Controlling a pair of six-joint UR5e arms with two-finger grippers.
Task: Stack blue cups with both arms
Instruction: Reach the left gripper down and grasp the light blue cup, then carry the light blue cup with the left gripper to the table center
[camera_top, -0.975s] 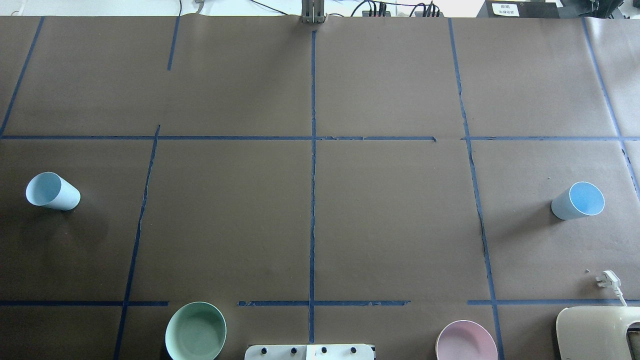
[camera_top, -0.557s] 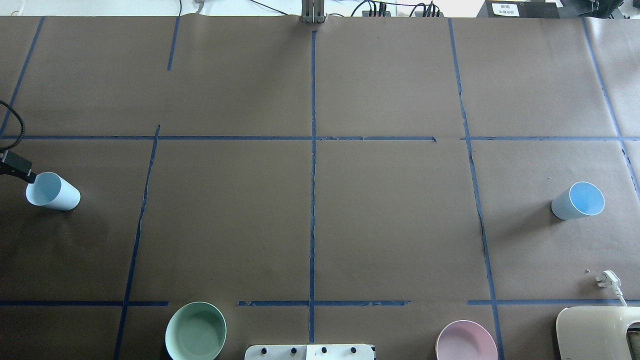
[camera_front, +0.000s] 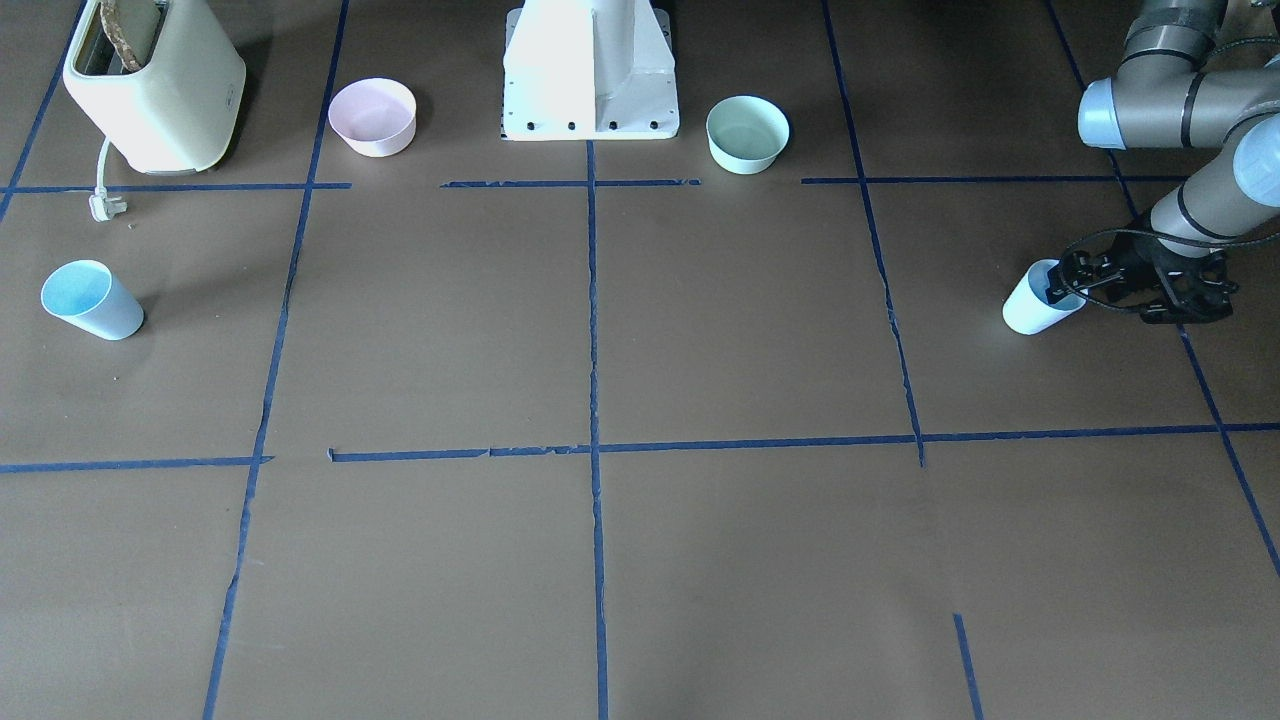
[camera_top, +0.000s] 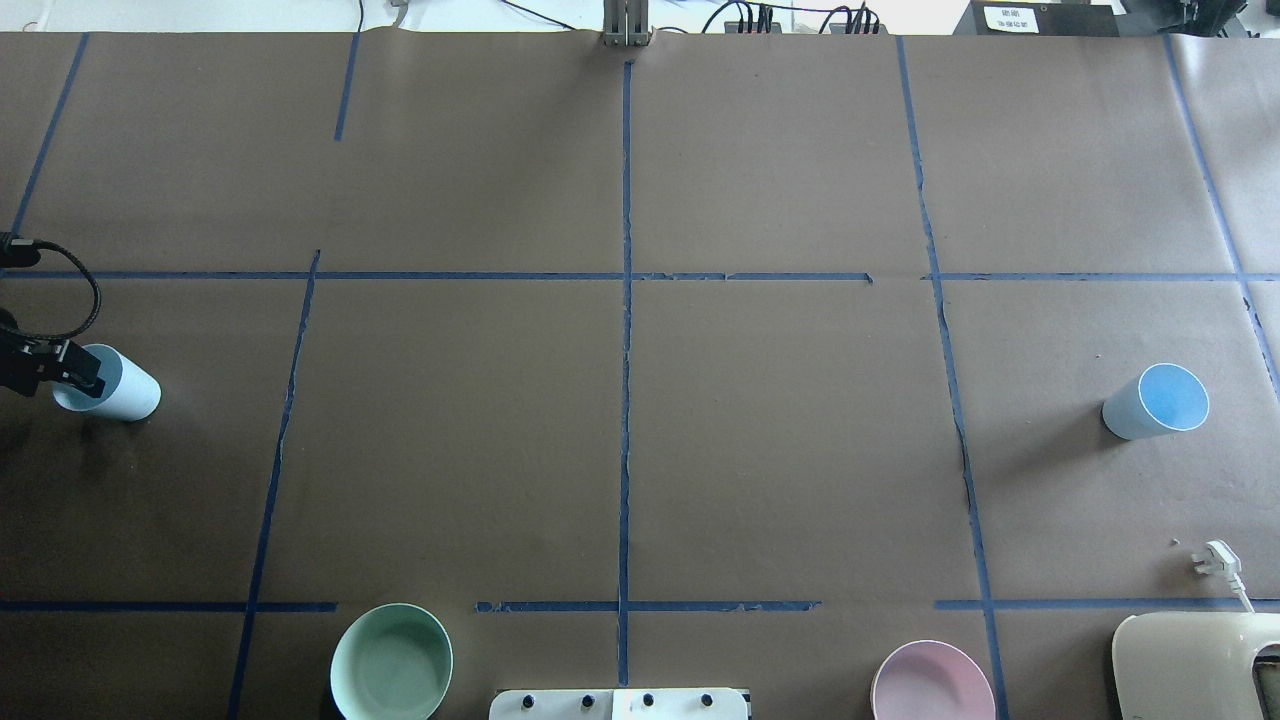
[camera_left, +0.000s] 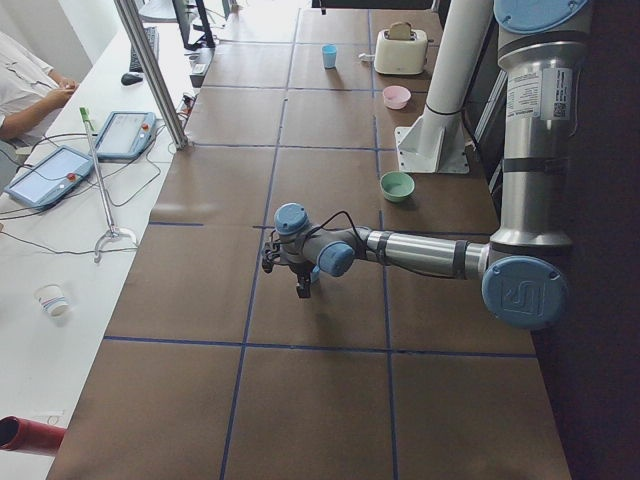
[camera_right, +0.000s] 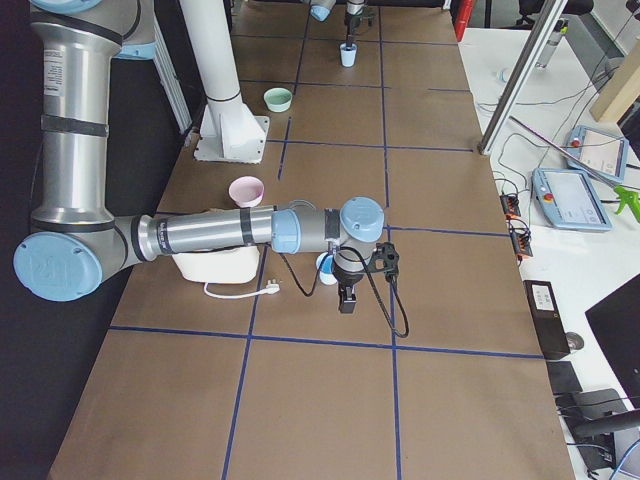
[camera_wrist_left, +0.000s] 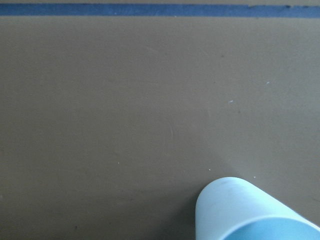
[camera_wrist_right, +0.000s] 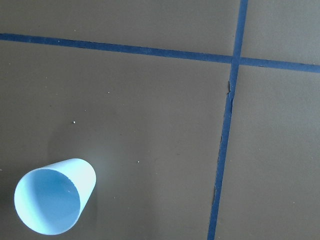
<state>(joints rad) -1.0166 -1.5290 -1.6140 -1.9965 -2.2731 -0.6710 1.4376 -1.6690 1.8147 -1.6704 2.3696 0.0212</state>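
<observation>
The left blue cup (camera_top: 128, 394) stands at the table's far left; it also shows in the front-facing view (camera_front: 1030, 311) and the left wrist view (camera_wrist_left: 250, 212). My left gripper (camera_top: 85, 374) (camera_front: 1063, 284) is at this cup's mouth, its black fingers spread over the rim, open. The right blue cup (camera_top: 1155, 402) (camera_front: 92, 298) (camera_wrist_right: 54, 202) stands at the far right, alone. My right gripper (camera_right: 345, 292) shows only in the exterior right view, hanging just beside that cup; it is open.
A mint-green bowl (camera_top: 391, 662) and a pink bowl (camera_top: 932, 682) sit at the near edge, either side of the white pedestal (camera_front: 590, 70). A cream toaster (camera_front: 155, 80) with a loose plug (camera_top: 1215, 558) stands at the near right corner.
My left gripper has come in from the left edge and now sits over the left cup's mouth. Neither cup has moved.
</observation>
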